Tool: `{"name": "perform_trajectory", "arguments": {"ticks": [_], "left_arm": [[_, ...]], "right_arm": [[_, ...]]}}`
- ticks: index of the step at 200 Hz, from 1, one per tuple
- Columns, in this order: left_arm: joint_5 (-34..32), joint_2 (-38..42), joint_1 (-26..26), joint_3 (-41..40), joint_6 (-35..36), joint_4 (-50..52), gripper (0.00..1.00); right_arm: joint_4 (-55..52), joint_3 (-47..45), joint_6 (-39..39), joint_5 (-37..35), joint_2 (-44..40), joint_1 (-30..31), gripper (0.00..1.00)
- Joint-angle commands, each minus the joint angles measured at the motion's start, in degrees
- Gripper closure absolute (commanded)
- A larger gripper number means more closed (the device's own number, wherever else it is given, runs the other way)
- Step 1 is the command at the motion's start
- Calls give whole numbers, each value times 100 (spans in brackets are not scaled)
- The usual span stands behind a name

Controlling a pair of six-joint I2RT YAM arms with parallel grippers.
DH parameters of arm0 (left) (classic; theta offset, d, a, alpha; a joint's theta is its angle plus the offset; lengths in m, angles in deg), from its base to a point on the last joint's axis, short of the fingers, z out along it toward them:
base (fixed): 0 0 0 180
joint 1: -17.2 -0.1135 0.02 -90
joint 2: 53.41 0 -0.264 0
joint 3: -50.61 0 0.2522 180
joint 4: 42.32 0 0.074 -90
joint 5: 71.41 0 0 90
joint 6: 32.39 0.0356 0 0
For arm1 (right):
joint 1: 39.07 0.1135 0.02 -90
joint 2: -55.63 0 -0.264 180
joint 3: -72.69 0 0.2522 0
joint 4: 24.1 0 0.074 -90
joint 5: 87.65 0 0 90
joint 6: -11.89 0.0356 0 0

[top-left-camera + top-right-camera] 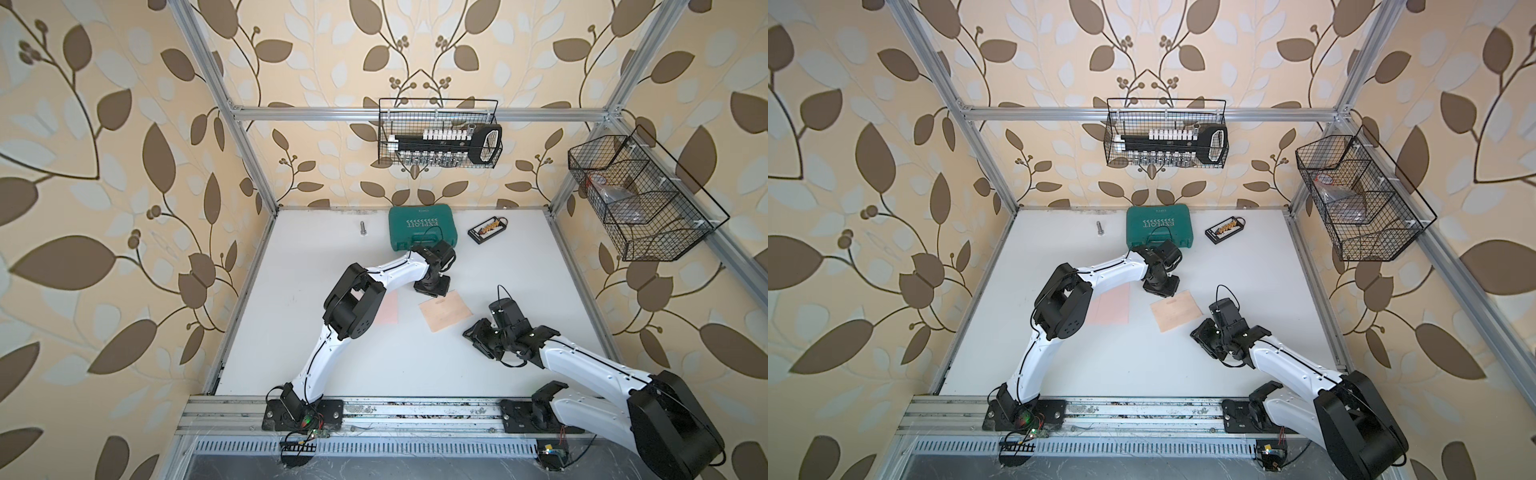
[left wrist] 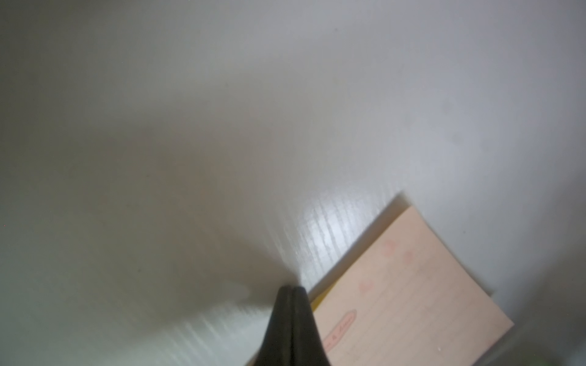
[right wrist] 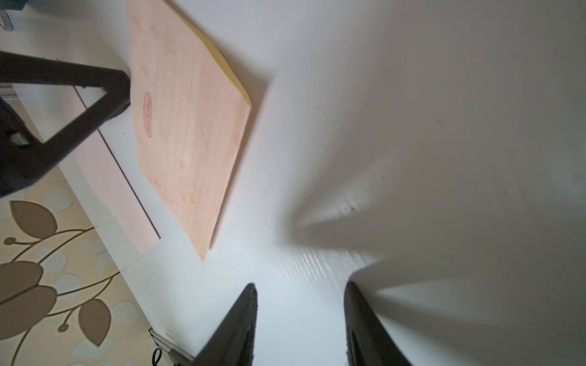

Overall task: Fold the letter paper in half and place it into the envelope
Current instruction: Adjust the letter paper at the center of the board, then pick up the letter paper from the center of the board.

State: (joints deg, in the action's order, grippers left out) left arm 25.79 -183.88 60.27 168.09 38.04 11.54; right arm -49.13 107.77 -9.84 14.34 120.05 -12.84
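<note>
Left claw [image 2: 291, 289]: the two fingers are pressed together, nothing between them; the tip is down on the white table [image 2: 190, 142], right at one edge of the letter paper [image 2: 412, 301]; we cannot tell whether it pins that edge or only sits beside it.

Letter paper in both top views [image 1: 445, 313] [image 1: 1177, 314]: flat on the table, lying between the two claws; the peach printed face is up and a yellow edge shows under it.

Right claw [image 3: 299, 285]: fingers spread apart, holding nothing; it is over bare table, near the paper's nearest corner [image 3: 187, 142] but clear of it.

Envelope [image 3: 117, 190]: pink, flat, on the far side of the paper from the right claw; in a top view [image 1: 388, 309] it is partly hidden under the left arm's elbow.

Green case [image 1: 419, 226]: beyond the left claw, apart from it.
</note>
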Motion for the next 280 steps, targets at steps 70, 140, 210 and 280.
{"name": "perform_trajectory", "arguments": {"ticks": [70, 140, 210, 280], "left_arm": [[15, 549, -35, -833, -46, -90, 100], [33, 557, -32, -878, -73, -74, 100], [194, 755, -22, -1023, -66, 3, 99], [-670, 2513, -639, -1862, -357, 111, 40]], "right_arm": [[1456, 241, 393, 158, 1514, -12, 55], [1697, 542, 225, 195, 2169, -9, 64], [1640, 742, -168, 75, 2138, -13, 100], [61, 1733, -1341, -112, 1340, -8, 100]]}}
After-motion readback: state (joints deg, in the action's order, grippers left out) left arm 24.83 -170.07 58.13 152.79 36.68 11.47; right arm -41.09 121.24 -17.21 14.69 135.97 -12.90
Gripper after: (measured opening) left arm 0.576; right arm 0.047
